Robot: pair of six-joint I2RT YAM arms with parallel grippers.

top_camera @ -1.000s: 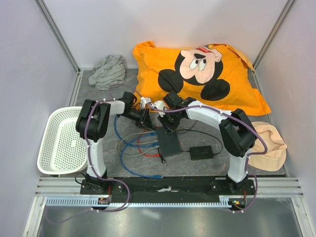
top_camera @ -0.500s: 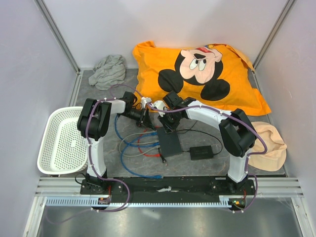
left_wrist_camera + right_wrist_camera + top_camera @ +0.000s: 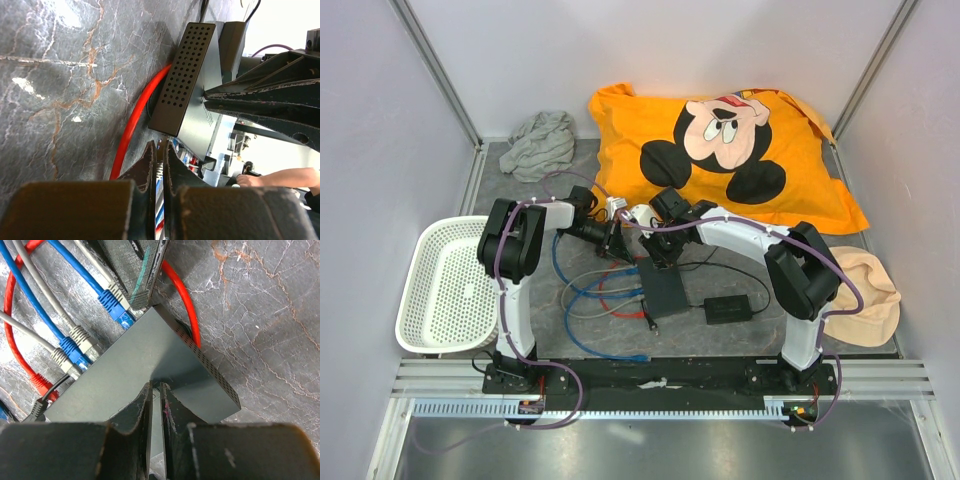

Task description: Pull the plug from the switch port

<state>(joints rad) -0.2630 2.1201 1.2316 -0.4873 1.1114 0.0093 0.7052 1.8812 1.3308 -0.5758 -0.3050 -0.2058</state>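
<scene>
Marbled table (image 3: pixel 725 338): cables (image 3: pixel 75 340) crowd the switch (image 3: pixel 142 352); left fingers (image 3: pixel 148 167) and right fingers (image 3: pixel 142 407) each pressed together.

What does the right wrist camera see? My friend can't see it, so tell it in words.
The right gripper, fingers together, rests its tips on a flat dark switch. Blue and grey cables plug into its left edge, and the left gripper pinches the top grey plug.

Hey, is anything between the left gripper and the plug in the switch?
Nothing visible: the left gripper is shut on the plug at a corner of the switch. A neighbouring blue plug sits close beside its fingers, not in between.
</scene>
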